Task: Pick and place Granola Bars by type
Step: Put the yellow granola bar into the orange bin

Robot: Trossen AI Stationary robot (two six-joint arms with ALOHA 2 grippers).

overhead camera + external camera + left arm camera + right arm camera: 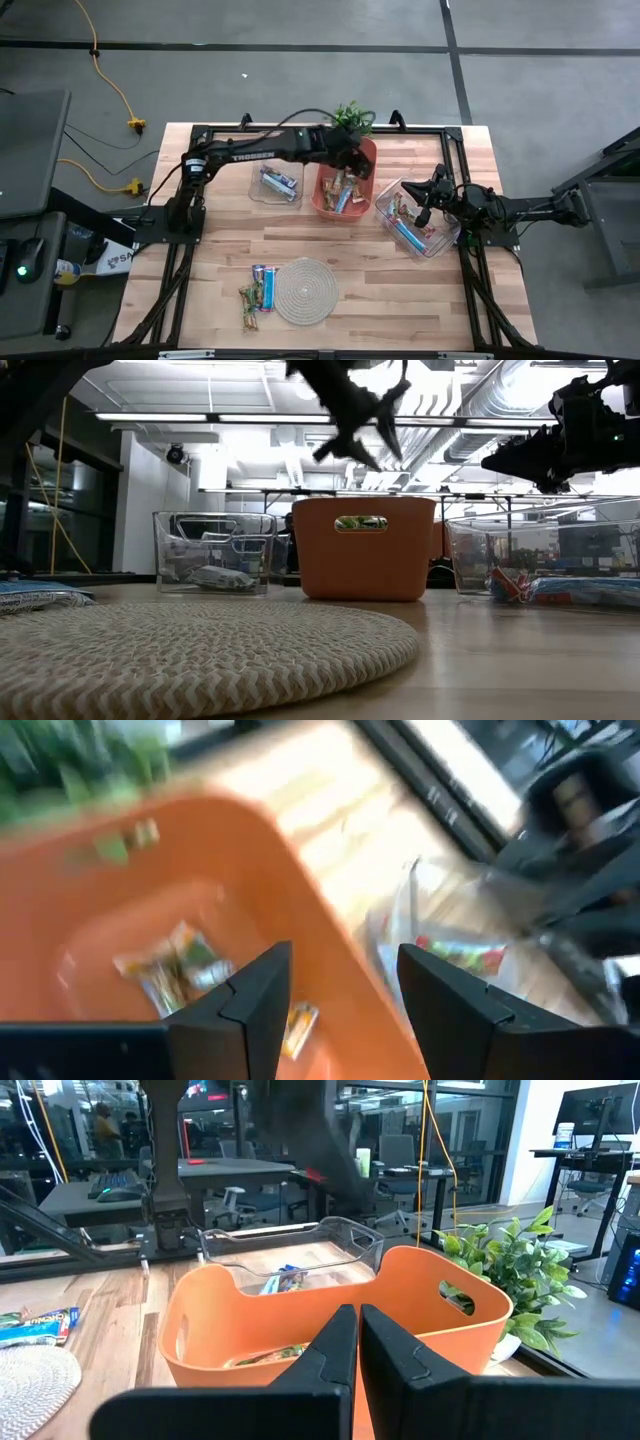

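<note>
- The bench carries three bins in a row toward its far edge: a clear bin, an orange bin in the middle, and a second clear bin toward the right edge, presumably one per bar type.
- A round woven mat lies near the front edge.
- The left gripper hangs over the orange bin's far rim, fingers apart and empty (likely just after a drop).
- The right gripper waits above the second clear bin, fingers together.
- Granola Bars sit sorted in all three bins; unsorted bars lie just left of the mat.
</note>
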